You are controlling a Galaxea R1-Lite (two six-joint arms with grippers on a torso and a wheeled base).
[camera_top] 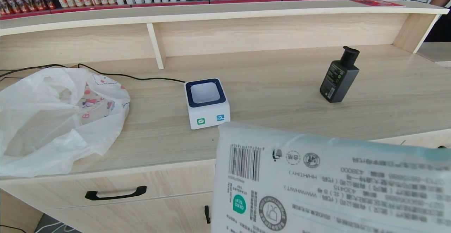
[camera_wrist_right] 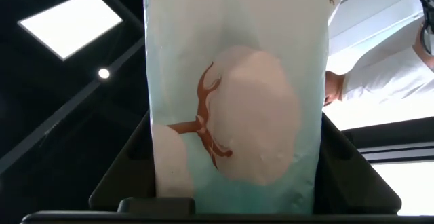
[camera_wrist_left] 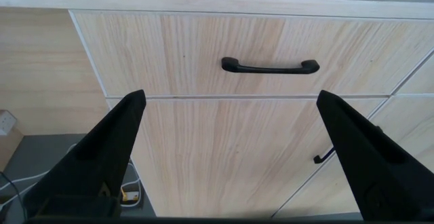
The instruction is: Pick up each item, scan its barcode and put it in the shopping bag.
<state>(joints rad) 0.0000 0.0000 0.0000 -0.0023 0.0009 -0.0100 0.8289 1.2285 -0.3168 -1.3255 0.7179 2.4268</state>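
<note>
— Where is the packet [camera_top: 327, 183]?

— Held up close to the head camera, on the near side of the bench [camera_top: 282, 95], just this side of the scanner [camera_top: 207, 102]. Its long axis runs across the view, the robot's left to right, with the top edge sloping slightly down toward the right.

— Which face is toward us?

— The printed back. The barcode [camera_top: 245, 162] sits at the left end with its bars upright, and the lines of print read upside down. The wrist view shows the other face, with a cotton-boll drawing.

— What has hold of it?

— The right pincer [camera_wrist_right: 236, 136]. Its two fingers are closed against the packet's sides, with the packet filling the gap between them.

— Anything cut off?

— The packet's lower part and right end run out of the head view, and most of its print is too blurred to read.

— And the left pincer [camera_wrist_left: 230, 95]?

— Spread wide with nothing in it, low in front of the drawer fronts, facing a black drawer handle [camera_wrist_left: 270, 66].

— What else is on the bench?

— A dark bottle [camera_top: 339, 78] stands upright on the right, cap up, well apart from the scanner. The white shopping bag [camera_top: 56, 120] lies crumpled on the left with its mouth open. Something patterned shows inside, but I cannot tell what. A black cable [camera_top: 134, 78] runs behind the bag to the scanner.
</note>
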